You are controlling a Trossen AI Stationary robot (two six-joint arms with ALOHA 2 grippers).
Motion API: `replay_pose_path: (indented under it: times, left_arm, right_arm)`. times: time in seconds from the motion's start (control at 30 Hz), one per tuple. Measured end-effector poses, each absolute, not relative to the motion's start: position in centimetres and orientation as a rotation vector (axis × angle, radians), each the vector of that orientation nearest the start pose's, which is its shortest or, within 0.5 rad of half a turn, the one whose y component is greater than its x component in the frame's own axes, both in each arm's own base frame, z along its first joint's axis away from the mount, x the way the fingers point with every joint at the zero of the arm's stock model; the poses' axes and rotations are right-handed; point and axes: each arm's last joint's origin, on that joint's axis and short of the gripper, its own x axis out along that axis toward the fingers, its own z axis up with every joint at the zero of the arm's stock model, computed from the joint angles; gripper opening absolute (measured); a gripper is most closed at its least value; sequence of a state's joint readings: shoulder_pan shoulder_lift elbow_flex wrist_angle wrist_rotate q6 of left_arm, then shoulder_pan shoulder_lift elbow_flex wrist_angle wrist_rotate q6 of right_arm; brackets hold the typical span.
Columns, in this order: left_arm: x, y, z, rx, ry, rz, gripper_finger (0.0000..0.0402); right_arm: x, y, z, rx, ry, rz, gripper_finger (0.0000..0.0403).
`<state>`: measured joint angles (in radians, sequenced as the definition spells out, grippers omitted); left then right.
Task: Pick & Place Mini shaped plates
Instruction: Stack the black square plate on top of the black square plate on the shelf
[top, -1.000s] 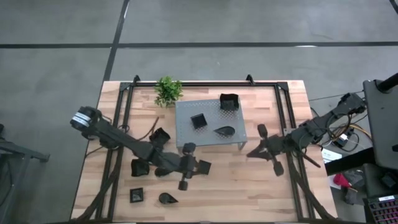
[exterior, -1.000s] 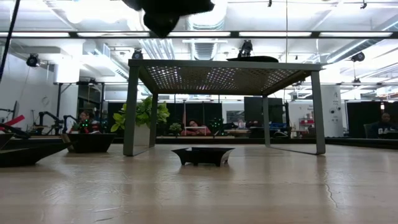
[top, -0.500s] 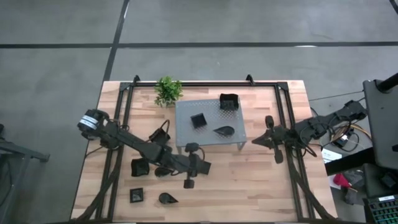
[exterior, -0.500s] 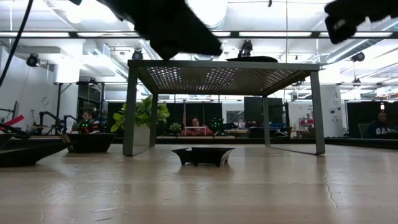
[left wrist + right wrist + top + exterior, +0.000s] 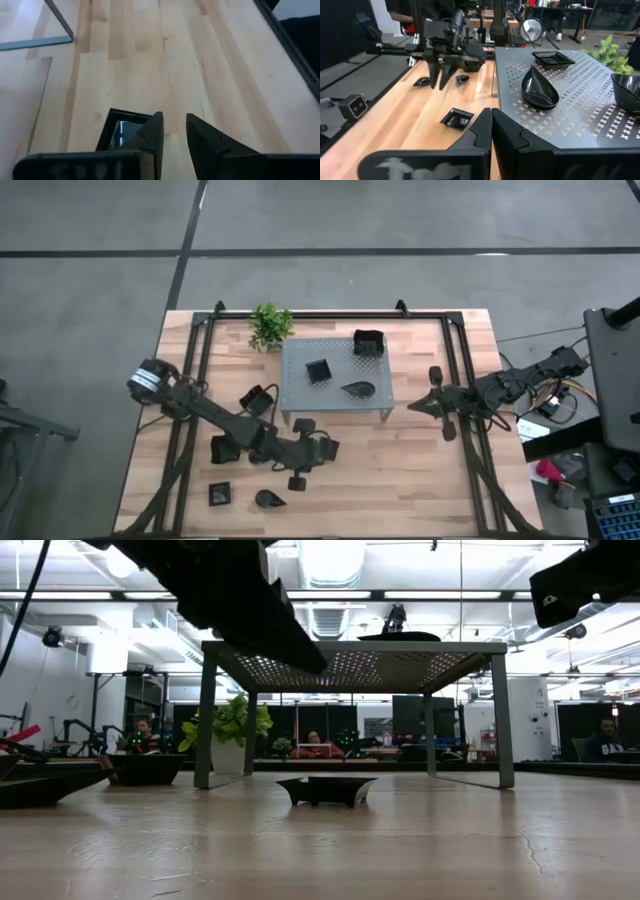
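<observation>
On the pale wooden table, my part-open left gripper hovers empty just before the grey perforated metal stand, over a small glossy black square dish: light, rigid, slippery, so I pinch its raised rim

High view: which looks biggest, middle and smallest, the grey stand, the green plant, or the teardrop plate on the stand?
1. grey stand, clearly the biggest
2. green plant
3. teardrop plate

Left end effector lowered toward the table; right end effector lowered and moved toward far table edge.
</observation>
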<state>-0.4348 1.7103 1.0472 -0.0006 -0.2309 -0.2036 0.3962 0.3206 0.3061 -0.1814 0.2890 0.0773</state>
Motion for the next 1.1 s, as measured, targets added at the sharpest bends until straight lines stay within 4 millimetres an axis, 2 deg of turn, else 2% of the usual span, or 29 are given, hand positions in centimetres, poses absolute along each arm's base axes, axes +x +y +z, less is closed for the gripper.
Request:
replay_pose_path:
  times: [0.23, 0.37, 0.73, 0.93, 1.1]
  left_arm:
    - [32.2, -16.8, 19.5, 0.007, 0.683, -0.160, 0.0078]
    - [32.2, -17.5, 19.2, 0.036, 0.696, -0.097, 0.0078]
    - [34.8, -18.9, 16.8, 0.100, 0.786, -0.035, 0.0078]
    - [35.9, -19.2, 16.8, 0.181, 0.831, 0.026, 0.0078]
    - [36.0, -19.0, 17.1, 0.195, 0.832, 0.056, 0.0078]
  right_arm:
    - [10.4, 3.5, 22.4, -0.045, 0.190, 0.105, 0.0009]
    - [10.4, 3.4, 22.4, -0.041, 0.189, 0.105, 0.0009]
    - [8.6, 2.7, 22.5, -0.009, 0.164, 0.104, 0.0009]
    - [8.1, 2.6, 20.8, -0.028, 0.206, 0.163, 0.0009]
    - [8.3, 2.7, 19.1, -0.027, 0.243, 0.161, 0.0009]
